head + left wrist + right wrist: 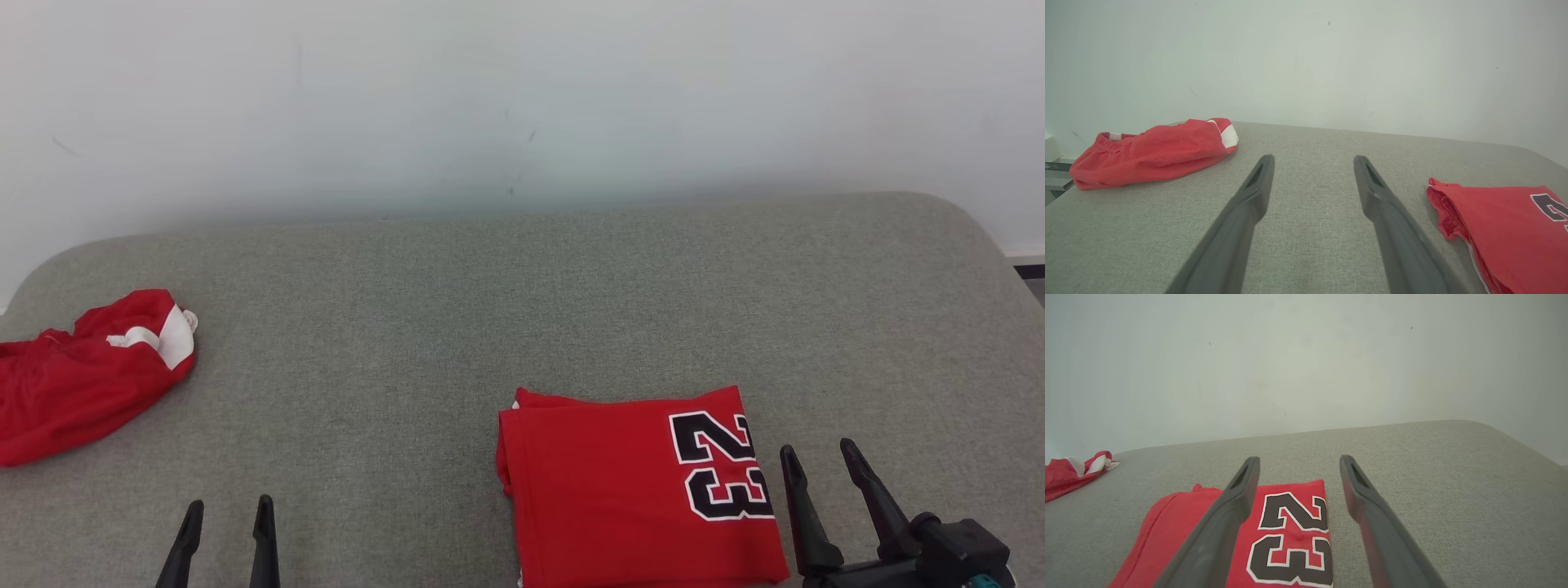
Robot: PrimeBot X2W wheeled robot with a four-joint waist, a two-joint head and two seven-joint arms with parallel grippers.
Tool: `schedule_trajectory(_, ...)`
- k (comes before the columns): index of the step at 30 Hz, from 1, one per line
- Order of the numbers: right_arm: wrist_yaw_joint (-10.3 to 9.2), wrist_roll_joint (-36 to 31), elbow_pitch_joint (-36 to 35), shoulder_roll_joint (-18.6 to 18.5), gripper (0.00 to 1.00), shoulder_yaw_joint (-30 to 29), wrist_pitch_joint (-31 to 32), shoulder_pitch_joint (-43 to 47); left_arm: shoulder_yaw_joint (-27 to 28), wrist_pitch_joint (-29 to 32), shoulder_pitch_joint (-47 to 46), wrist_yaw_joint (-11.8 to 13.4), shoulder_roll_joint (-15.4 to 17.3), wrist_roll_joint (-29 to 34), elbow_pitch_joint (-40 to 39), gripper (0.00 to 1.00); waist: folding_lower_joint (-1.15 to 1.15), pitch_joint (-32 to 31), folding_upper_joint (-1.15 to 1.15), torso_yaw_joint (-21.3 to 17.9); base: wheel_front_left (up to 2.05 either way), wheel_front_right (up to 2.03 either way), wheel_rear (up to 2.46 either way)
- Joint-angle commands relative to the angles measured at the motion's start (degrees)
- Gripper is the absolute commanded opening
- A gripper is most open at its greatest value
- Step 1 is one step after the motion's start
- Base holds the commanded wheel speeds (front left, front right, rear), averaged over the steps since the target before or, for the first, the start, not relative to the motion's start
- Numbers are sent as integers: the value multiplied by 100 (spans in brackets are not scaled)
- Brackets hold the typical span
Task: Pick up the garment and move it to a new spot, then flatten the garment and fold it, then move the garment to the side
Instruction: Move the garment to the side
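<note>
Right gripper (816, 447), jaws spread and empty, has the folded jersey (620, 490) just to its left; left gripper (229, 502) is likewise spread and empty. Moving the jersey aside probably needs all layers pinched together, so the fold holds. A crumpled red garment (73, 384) lies far left.

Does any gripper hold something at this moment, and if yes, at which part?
Nothing is held. The left gripper and the right gripper are both open and empty; the folded jersey lies free.

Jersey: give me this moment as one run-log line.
jersey: folded, number up | left end effector: open, empty | right end effector: open, empty, beside jersey | other red garment: crumpled, far left
</note>
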Motion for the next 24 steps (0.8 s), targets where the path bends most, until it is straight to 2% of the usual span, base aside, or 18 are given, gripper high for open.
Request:
schedule_trajectory(1, -15, 2, 10, -18, 100, 4, -24, -20, 12, -2, -60, -10, -12, 43, 9, 100, 0, 3, 0, 3, 0, 0, 0)
schedule_trajectory(10, -15, 24, 64, -71, 100, -14, -24, -190, 22, -2, -86, -24, -23, 65, 20, 100, 0, 21, 0, 19, 0, 0, 0)
schedule_trajectory(14, -15, 53, 224, -206, 100, 47, -17, -453, -19, -2, -119, -27, -29, 80, 29, 100, 0, 87, 0, 50, 0, 0, 0)
schedule_trajectory(24, -15, 174, 1455, -460, 100, 300, 629, -1298, -213, -2, -355, -5, -33, 4, 48, 100, 0, 445, 0, 250, 0, 0, 0)
